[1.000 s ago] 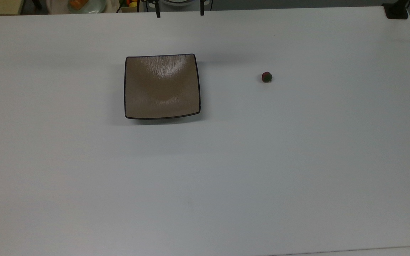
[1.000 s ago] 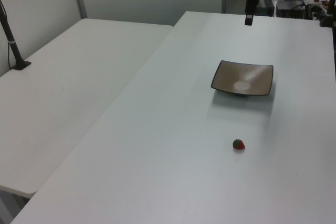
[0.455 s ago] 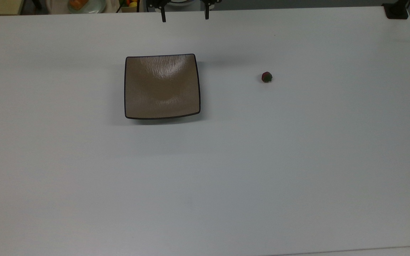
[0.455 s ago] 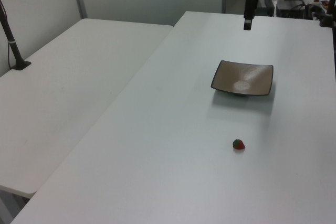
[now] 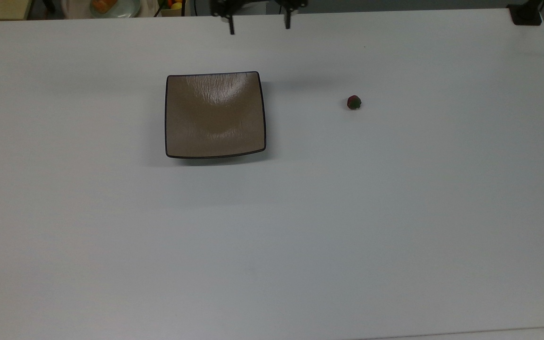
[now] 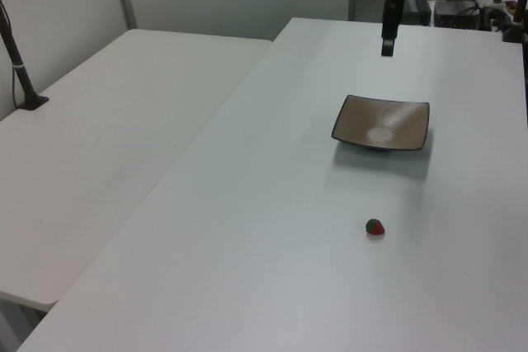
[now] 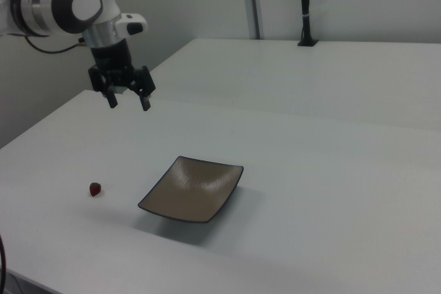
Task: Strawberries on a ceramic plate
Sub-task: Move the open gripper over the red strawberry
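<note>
Gripper [image 7: 128, 100] released and empty above the white tabletop [image 5: 300, 226], ceramic plate [image 5: 215, 114] bare, strawberry [image 5: 354, 102] well apart at its 3 o'clock in the top view.

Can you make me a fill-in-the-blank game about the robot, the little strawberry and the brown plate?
1. The strawberry sits on the white ____.
2. The ceramic plate has the shape of a ____.
3. The gripper hangs in the air with its fingers ____.
4. The number of things lying on the plate is ____.

Missing words: table; square; open; zero
</note>
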`<action>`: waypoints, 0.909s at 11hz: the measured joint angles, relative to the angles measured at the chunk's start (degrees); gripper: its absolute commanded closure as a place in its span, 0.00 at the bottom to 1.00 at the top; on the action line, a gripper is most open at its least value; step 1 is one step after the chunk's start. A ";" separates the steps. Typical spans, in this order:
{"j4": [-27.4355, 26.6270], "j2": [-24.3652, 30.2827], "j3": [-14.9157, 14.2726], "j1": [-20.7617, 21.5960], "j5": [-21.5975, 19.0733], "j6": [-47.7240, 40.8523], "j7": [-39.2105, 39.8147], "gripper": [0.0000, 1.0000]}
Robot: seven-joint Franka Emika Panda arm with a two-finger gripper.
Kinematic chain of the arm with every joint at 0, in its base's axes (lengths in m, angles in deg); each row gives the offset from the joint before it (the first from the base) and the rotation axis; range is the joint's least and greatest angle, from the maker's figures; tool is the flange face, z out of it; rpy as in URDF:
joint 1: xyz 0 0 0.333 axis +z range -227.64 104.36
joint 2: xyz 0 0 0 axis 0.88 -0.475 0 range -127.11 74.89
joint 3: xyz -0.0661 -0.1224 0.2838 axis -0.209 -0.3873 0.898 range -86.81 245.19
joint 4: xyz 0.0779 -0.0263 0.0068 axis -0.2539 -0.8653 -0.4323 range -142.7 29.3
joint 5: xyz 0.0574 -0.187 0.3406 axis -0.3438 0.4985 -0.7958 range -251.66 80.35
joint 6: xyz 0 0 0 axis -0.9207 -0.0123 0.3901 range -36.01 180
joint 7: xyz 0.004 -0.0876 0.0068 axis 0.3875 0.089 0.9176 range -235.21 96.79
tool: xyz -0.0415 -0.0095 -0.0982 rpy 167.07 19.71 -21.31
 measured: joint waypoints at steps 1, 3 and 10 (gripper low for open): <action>0.00 -0.83 0.07 1.49 0.00 0.00 -0.01 0.00; 0.02 -2.06 0.17 3.98 -0.01 0.00 -0.02 0.00; -0.06 -8.91 0.35 13.19 0.01 1.90 -0.38 0.00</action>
